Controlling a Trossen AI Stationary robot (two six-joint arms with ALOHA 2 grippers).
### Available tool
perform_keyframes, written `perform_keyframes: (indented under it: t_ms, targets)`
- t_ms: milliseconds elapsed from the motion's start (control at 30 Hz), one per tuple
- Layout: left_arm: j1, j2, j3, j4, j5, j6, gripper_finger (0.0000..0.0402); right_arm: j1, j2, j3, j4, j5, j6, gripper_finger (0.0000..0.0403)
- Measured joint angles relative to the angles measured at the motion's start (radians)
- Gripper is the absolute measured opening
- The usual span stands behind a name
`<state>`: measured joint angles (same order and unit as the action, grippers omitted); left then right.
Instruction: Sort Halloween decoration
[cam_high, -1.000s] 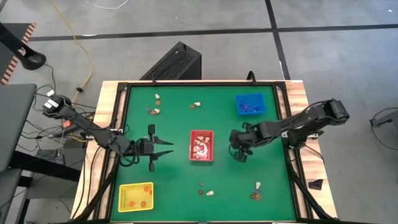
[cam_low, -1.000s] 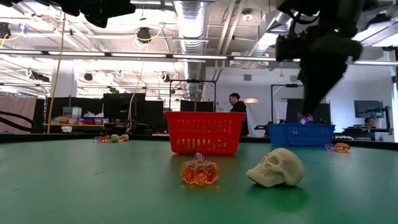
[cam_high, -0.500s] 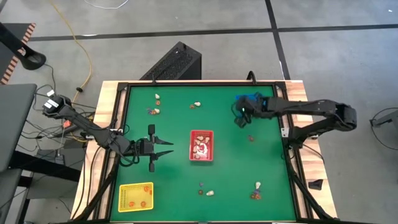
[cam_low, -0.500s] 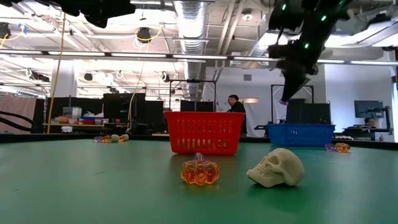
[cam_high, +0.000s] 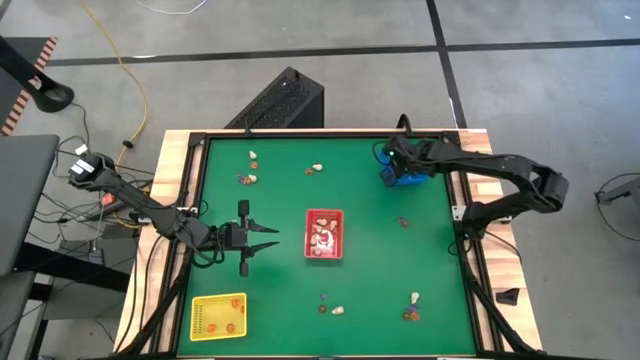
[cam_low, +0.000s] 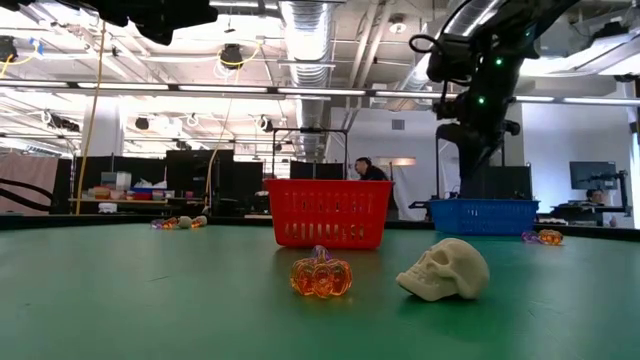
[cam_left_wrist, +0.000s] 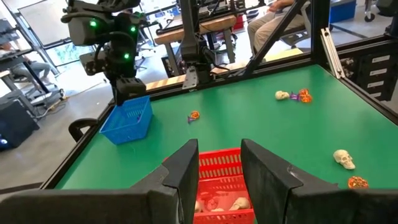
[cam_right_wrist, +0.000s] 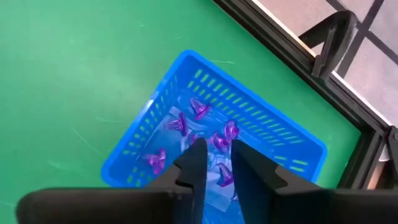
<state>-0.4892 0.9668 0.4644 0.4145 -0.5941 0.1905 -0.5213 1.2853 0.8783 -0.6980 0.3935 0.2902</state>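
A green table (cam_high: 370, 290) is seen from above, with three small trays set apart so that each colour of trinket has its own place. A red tray (cam_high: 324, 234) sits at the centre and holds cream skulls. A blue tray (cam_high: 402, 168) sits toward 2 o'clock and holds purple pieces (cam_right_wrist: 200, 110). A yellow tray (cam_high: 218, 316) sits toward 7 o'clock and holds orange pieces.

The right tool (cam_high: 391, 159) is held directly over the blue tray, so that whatever is dropped lands inside its walls. In the right wrist view its fingers (cam_right_wrist: 193, 160) are parted by a narrow gap and nothing is seen between them; a release is judged to be under way or just finished.

The left tool (cam_high: 262, 238) waits at 9 o'clock, just beside the red tray, its fingers spread apart and empty.

Unsorted decoration is scattered around the table: a small group (cam_high: 247, 179) toward 11 o'clock, a piece (cam_high: 316, 169) near 12 o'clock, an orange piece (cam_high: 404, 223) toward 3 o'clock, and a cream skull (cam_low: 445, 269) with an orange pumpkin (cam_low: 321, 277) toward 6 o'clock. Sorting is judged only partly done.
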Motion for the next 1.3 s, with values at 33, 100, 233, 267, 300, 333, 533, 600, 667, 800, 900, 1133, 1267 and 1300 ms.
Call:
perform_keyframes:
  t_ms: [33,100,233,267,300,333,533,600,667,800,900,1133,1267,1300]
  targets:
    - [0.000,0.000,0.000,0.000,0.000,0.004,0.0109,0.002,-0.007,0.001,-0.005,-0.013,0.004,0.0114]
    - [0.000,0.000,0.000,0.000,0.000,0.007,0.0109,0.014,-0.020,0.001,-0.029,-0.075,0.033,0.0120]
    - [0.000,0.000,0.000,0.000,0.000,0.007,0.0109,0.100,-0.034,0.001,-0.125,-0.278,0.142,0.0124]
    - [0.000,0.000,0.000,0.000,0.000,0.007,0.0109,0.138,-0.034,0.001,-0.151,-0.314,0.169,0.0124]
    - [0.000,0.000,0.000,-0.001,0.000,0.007,0.0109,0.186,-0.034,0.001,-0.176,-0.334,0.196,0.0123]
    - [0.000,0.000,0.000,-0.001,0.000,0.007,0.0109,0.235,-0.034,0.001,-0.200,-0.343,0.225,0.0122]
    - [0.000,0.000,0.000,-0.021,0.006,-0.062,0.0109,0.536,-0.034,0.001,-0.295,-0.324,0.420,0.0122]
    - [0.000,0.000,0.000,-0.024,0.006,-0.083,0.0109,0.616,-0.034,0.001,-0.297,-0.283,0.473,0.0122]
    - [0.000,0.000,0.000,-0.023,0.006,-0.107,0.0109,0.684,-0.034,0.001,-0.298,-0.251,0.525,0.0122]
    - [0.000,0.000,0.000,-0.025,0.008,-0.125,0.0109,0.813,-0.034,0.001,-0.310,-0.269,0.663,0.0122]
    - [0.000,0.000,0.000,-0.045,0.008,-0.126,0.0109,0.927,-0.034,0.001,-0.299,-0.319,0.799,0.0122]
    - [0.000,0.000,0.000,-0.060,0.009,-0.132,0.0109,1.180,-0.033,0.001,-0.219,-0.315,1.123,0.0122]
    - [0.000,0.000,0.000,-0.060,0.009,-0.135,0.0109,1.285,-0.006,0.001,-0.147,-0.316,1.134,0.0122]
    - [0.000,0.000,0.000,-0.059,0.009,-0.136,0.0109,1.305,0.004,0.001,-0.127,-0.312,1.097,0.0122]
